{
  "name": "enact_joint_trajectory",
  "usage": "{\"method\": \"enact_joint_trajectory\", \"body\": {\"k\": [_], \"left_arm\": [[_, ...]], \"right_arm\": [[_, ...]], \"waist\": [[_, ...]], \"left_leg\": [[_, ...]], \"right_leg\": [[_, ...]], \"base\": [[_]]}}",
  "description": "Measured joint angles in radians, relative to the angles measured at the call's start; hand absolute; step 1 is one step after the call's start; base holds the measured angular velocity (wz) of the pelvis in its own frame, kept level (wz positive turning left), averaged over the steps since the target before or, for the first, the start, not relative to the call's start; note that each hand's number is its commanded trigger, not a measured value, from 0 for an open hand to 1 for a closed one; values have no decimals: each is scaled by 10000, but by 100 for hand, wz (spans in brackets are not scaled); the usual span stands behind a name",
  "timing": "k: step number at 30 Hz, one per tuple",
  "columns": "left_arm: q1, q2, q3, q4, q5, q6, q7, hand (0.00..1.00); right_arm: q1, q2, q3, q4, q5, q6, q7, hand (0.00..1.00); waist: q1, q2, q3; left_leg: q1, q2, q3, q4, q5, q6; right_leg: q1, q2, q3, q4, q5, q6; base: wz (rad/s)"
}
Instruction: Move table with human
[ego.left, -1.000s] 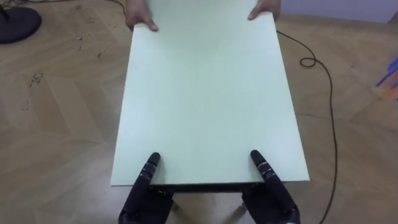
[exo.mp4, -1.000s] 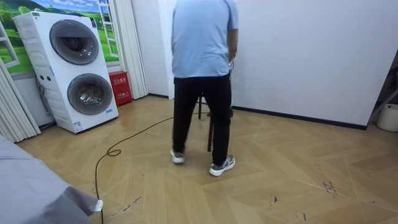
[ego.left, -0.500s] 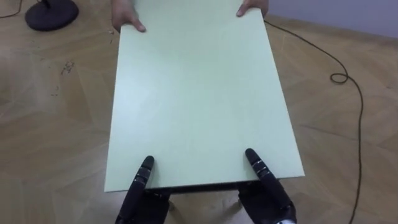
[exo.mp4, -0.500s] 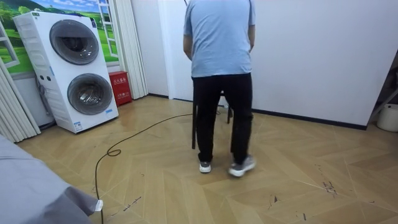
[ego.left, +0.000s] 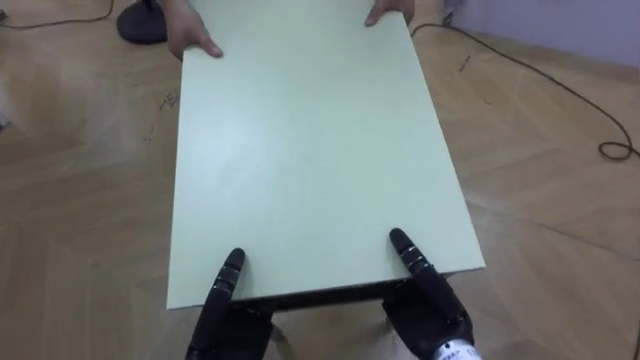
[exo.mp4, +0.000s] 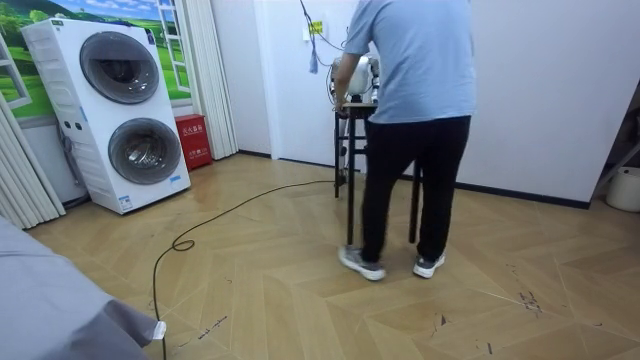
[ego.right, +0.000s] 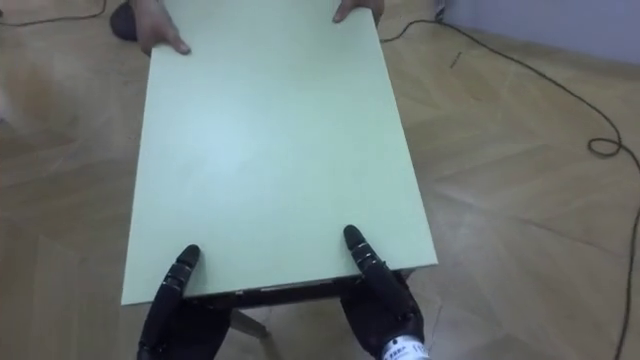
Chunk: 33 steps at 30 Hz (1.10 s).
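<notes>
A table with a pale green top (ego.left: 310, 150) and dark legs (exo.mp4: 349, 190) hangs between me and a person. My left hand (ego.left: 225, 310) and right hand (ego.left: 425, 305) grip its near edge, each thumb lying on the top and the rest of the hand under the edge. The person's hands (ego.left: 190, 40) hold the far end at both corners. In the room view the person (exo.mp4: 415, 120), in a light blue shirt and black trousers, stands with their back to the camera at the table's end. I stand behind them by the white wall.
A dark round stand base (ego.left: 145, 20) sits on the wooden floor beyond the table's far left corner. A black cable (ego.left: 540, 80) runs across the floor at the right. Two stacked washing machines (exo.mp4: 120, 115) and a red box (exo.mp4: 192, 140) stand at the room view's left.
The person has stepped toward the room view's right with the table, and I have followed. The eye view's floor has slid right. Both my hands keep their hold.
</notes>
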<state>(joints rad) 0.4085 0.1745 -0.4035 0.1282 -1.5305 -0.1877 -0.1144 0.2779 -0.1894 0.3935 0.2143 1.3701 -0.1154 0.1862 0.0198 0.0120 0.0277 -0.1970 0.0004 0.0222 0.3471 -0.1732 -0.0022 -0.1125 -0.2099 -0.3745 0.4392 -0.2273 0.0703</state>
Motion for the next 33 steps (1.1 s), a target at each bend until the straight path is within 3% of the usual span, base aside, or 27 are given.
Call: {"method": "enact_joint_trajectory", "body": {"k": [2, 6, 9, 11, 13, 17, 19, 22, 24, 25, 27, 28, 29, 30, 31, 32, 33], "left_arm": [[-12, 28, -6, -39, 5, 0, 3, 100], [3, 128, -63, -144, 89, -37, 37, 100], [-113, 206, -20, -144, 101, -35, 60, 100], [-120, 252, -2, -151, 118, -34, 59, 100], [-119, 270, 0, -163, 118, -31, 60, 100], [-96, 306, -2, -185, 138, -33, 59, 100], [-99, 315, -1, -194, 150, -39, 51, 100], [-101, 319, 7, -248, 179, -52, 25, 100], [-261, 312, -48, -251, 178, -45, 27, 100], [-329, 314, -69, -251, 187, -43, 28, 100], [-664, 388, -192, -250, 205, -43, 36, 100], [-724, 388, -196, -250, 209, -43, 36, 100], [-778, 378, -188, -252, 292, -41, 36, 100], [-776, 319, -144, -253, 368, -52, 28, 100], [-703, 324, -103, -254, 383, -61, -30, 100], [-583, 328, -53, -276, 377, -67, -101, 100], [-569, 345, -49, -265, 390, -56, -99, 100]], "right_arm": [[13, -10, -6, 0, 15, -15, 0, 100], [160, 88, -7, -21, 72, -71, 6, 100], [152, 199, 9, -20, 134, -71, -40, 100], [152, 215, 32, -20, 146, -70, -40, 100], [152, 209, 48, -21, 175, -71, -36, 100], [146, 110, 228, -21, 399, -173, -35, 100], [138, 110, 262, -21, 398, -246, -15, 100], [129, 119, 261, -20, 427, -282, 50, 100], [131, 120, 178, -46, 447, -330, 104, 100], [131, 126, 148, -61, 468, -366, 128, 100], [128, 134, 35, -178, 528, -472, 162, 100], [97, 135, 22, -178, 541, -488, 163, 100], [88, 136, -18, -187, 540, -491, 167, 100], [94, 149, -31, -184, 542, -467, 175, 100], [96, 183, -7, -159, 541, -441, 172, 100], [131, 236, 35, -153, 541, -436, 172, 100], [178, 246, 50, -156, 541, -440, 173, 100]], "waist": [[-197, 4, 2], [-318, 68, 35], [-112, 64, 40], [-73, 56, 39], [-48, 48, 43], [435, 38, 43], [441, 31, 38], [548, 22, 36], [267, 4, 19], [138, -2, 16], [-112, -33, 1], [-99, -29, -1], [-120, -26, -21], [-117, -104, 18], [-108, -142, 28], [-132, -123, 12], [-205, -82, 10]], "left_leg": [[-82, -202, -438, 46, 72, 82], [-245, -464, -1294, 172, 157, 98], [-338, -490, -1658, 108, 288, 36], [-349, -496, -1735, -33, 413, 18], [-351, -503, -1752, -84, 512, 15], [-466, -533, -1979, -96, 543, -30], [-600, -656, -2288, -93, 619, -59], [-780, -700, -2315, -125, 821, -62], [-935, -884, -2446, -420, 1286, -35], [-988, -899, -2342, -571, 1478, -9], [-1066, -849, -1403, -1521, 2427, 179], [-1045, -822, -1253, -1794, 2676, 148], [-998, -772, -1014, -2261, 3103, -198], [-1082, -576, -303, -1753, 2723, -305], [-1111, -438, 315, -1045, 2121, -53], [-1015, -75, 1185, 72, 1092, 172], [-866, 254, 1542, 722, 416, 159]], "right_leg": [[183, 35, 76, -162, -39, 60], [676, 482, 621, -783, -56, 91], [862, 979, 1335, -1249, -50, 13], [1017, 1159, 1563, -1545, -16, -50], [1173, 1256, 1536, -1823, 20, -108], [1350, 1317, 1240, -2000, 39, -141], [1375, 1335, 1238, -2023, 16, -182], [1436, 1395, 1117, -2016, -33, -269], [1479, 1444, 962, -2023, -144, -567], [1476, 1465, 971, -2029, -172, -623], [1477, 1586, 1040, -2308, -234, -731], [1464, 1626, 961, -2407, -224, -747], [1442, 1641, 597, -2550, -127, -850], [1459, 1412, 196, -2559, -90, -874], [1497, 1378, 139, -2562, -83, -883], [1552, 1385, -1, -2556, -82, -887], [1576, 1423, -268, -2497, -120, -857]], "base": [[78], [66], [44], [49], [45], [29], [55], [66], [123], [152], [131], [90], [55], [44], [29], [46], [56]]}}
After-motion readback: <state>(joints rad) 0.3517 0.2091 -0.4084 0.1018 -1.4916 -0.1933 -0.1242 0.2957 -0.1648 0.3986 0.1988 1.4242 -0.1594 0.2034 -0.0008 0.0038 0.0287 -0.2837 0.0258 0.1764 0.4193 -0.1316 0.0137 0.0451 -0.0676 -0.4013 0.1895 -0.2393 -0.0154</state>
